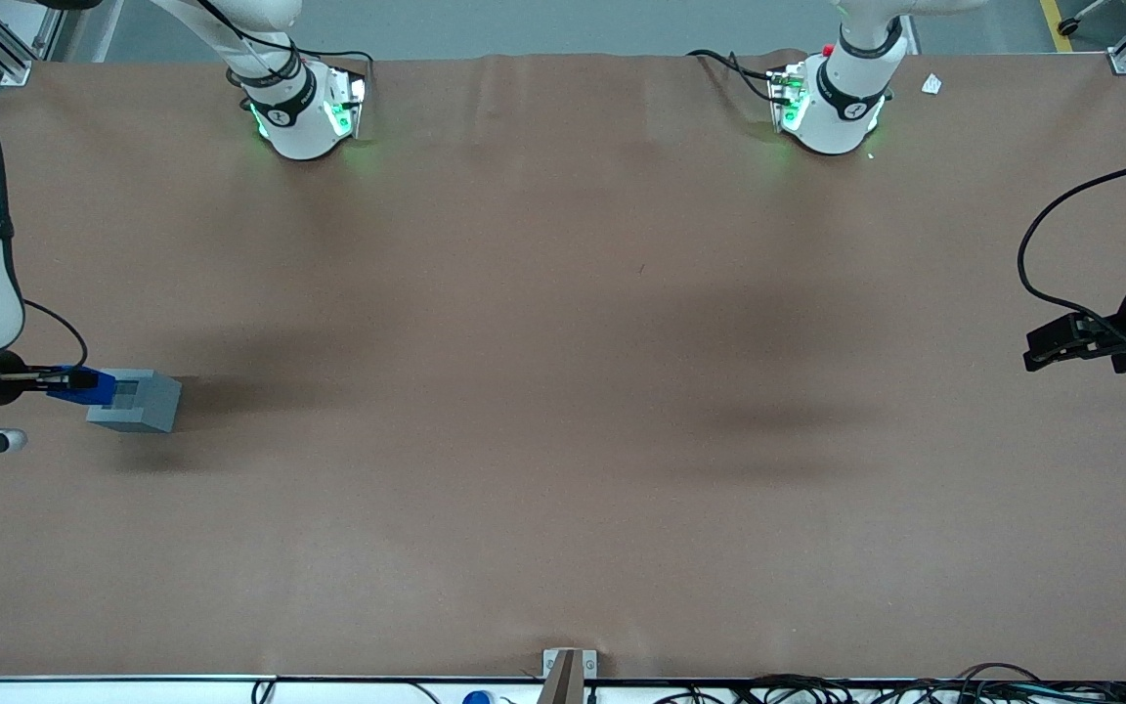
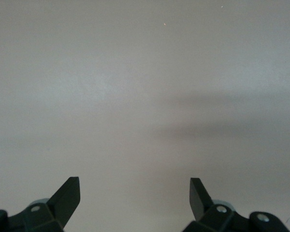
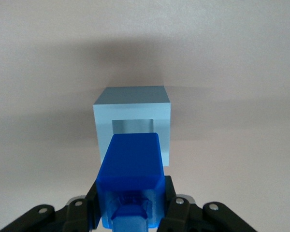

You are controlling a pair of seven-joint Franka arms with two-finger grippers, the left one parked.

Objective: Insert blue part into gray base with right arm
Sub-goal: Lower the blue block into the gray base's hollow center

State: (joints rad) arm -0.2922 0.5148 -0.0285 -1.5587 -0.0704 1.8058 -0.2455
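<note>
The gray base (image 1: 138, 400) hangs above the brown table at the working arm's end, its square recess facing up. My right gripper (image 1: 63, 380) is shut on the blue part (image 1: 86, 383), which hangs over the base's edge nearest the arm. In the right wrist view the blue part (image 3: 131, 169) sits between my black fingers (image 3: 176, 203), and its lower end overlaps the recess of the gray base (image 3: 133, 108). I cannot tell whether the part touches the base.
The brown table cover (image 1: 563, 391) spreads across the whole view. Two arm bases (image 1: 304, 108) (image 1: 832, 103) stand at the edge farthest from the front camera. A small bracket (image 1: 568, 670) sits at the nearest edge.
</note>
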